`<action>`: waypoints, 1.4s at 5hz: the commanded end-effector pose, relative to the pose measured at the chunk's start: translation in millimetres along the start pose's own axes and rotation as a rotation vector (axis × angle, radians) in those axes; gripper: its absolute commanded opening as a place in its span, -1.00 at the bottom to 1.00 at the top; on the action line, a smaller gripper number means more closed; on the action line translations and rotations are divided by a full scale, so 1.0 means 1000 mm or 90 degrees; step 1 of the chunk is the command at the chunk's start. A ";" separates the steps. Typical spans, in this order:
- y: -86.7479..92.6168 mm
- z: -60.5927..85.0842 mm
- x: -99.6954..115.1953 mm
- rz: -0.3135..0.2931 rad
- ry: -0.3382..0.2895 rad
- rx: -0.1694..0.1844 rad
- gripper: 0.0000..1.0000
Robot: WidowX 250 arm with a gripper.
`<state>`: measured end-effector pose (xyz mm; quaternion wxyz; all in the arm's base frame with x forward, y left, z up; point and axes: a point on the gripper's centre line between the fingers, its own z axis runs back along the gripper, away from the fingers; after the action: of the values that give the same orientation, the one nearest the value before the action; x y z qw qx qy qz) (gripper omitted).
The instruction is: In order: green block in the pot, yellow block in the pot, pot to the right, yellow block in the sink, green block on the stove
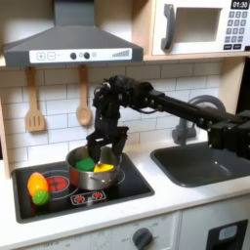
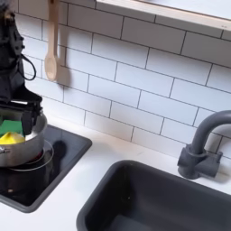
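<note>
A black jointed arm (image 1: 166,103) with blocky segments and a black hand (image 1: 104,148).

Gripper (image 1: 106,145) blocking pot (image 1: 93,177) mouth; counter (image 2: 86,183) between stove (image 2: 36,176) and sink (image 2: 135,203) open

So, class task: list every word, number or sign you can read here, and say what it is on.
"01:30" on the microwave display.
Microwave keypad: too small to read.
Hood dial marks: too blurred to read.
Stove control marks: printed symbols, too small to read.
</note>
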<state>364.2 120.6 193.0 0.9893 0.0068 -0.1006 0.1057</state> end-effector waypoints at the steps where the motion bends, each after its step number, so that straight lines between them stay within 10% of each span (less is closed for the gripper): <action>1: -0.005 -0.009 -0.006 -0.006 0.025 0.015 -1.00; 7: -0.039 -0.015 -0.031 -0.055 0.052 -0.002 -1.00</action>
<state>344.7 75.8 174.8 0.9961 0.0095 -0.0613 0.0620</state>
